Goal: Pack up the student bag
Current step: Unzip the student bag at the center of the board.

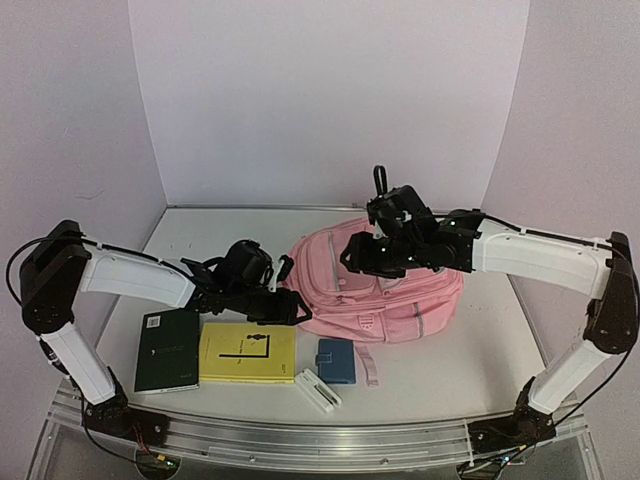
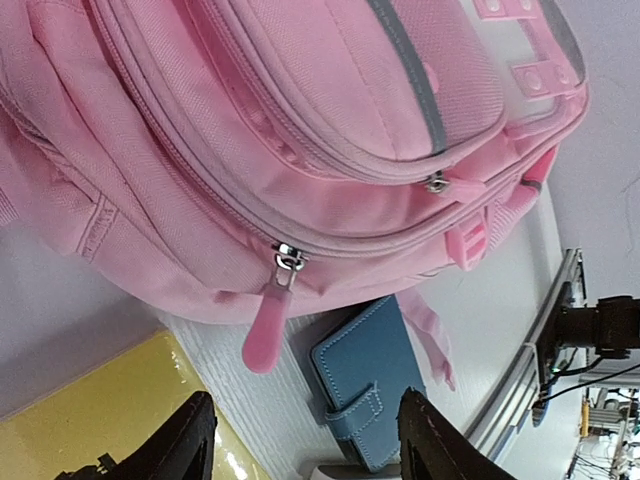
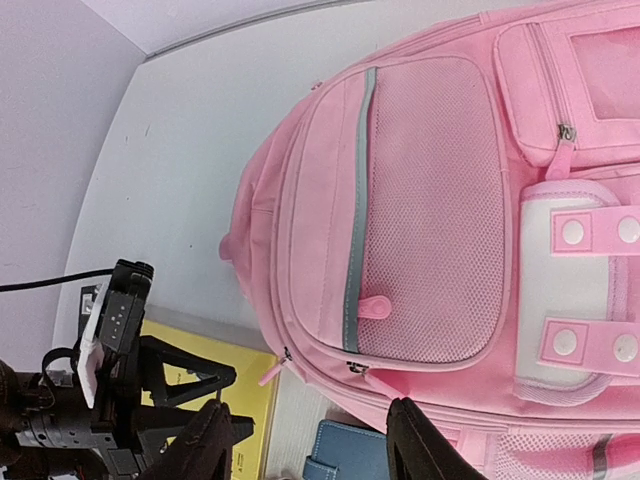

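**Pink bag flat, both pincers released**

The student bag (image 1: 385, 285) lies mid-desk. The left gripper (image 2: 308, 445) and right gripper (image 3: 315, 445) gape, grasping nothing. Along the front edge lie a green book (image 1: 167, 350), a yellow book (image 1: 247, 352) with print too small to read, a blue wallet (image 1: 336, 361) and a white case (image 1: 318, 389).

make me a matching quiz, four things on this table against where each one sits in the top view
Things:
1. large soft pink fabric backpack
2. dark green rectangular notebook
3. blue fabric snap-tab wallet
4. small white oblong box

Places:
a. leftmost of all
b. just right of the flat yellow book
c. slanted, just in front of the wallet
d. farthest back, behind the rest

Pairs: 1-d, 2-a, 3-b, 4-c
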{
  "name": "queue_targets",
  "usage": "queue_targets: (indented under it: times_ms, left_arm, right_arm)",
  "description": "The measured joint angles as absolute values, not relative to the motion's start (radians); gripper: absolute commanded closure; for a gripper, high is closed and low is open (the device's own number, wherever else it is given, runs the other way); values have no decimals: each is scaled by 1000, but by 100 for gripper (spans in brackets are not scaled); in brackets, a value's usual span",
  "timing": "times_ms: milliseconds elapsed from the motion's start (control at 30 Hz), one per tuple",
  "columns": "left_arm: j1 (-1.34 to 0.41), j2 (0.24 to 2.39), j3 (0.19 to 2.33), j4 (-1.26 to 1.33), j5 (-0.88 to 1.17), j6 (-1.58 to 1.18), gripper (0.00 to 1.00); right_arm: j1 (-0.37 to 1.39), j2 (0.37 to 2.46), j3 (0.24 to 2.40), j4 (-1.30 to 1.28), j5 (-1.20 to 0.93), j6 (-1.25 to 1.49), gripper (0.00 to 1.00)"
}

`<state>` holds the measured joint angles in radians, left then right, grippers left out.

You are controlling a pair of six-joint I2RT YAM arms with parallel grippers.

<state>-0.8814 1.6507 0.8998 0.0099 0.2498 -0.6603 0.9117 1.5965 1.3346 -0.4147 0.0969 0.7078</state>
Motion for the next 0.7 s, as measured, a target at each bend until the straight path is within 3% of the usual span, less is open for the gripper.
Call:
queue_targets:
  times_ms: [200,433,700]
  left_arm:
    - [-908,1746,987,-52,155,-609,44]
    - [-912,1777,1031,-82,103,-572,60]
    - [-912,1819,1066,-94,117,-547,67]
  right_arm:
    - [911,1579,1308,-420,97,708,47]
    - [911,1559,1293,-420,97,711,47]
    - [908,1559,1293,-420,97,711,47]
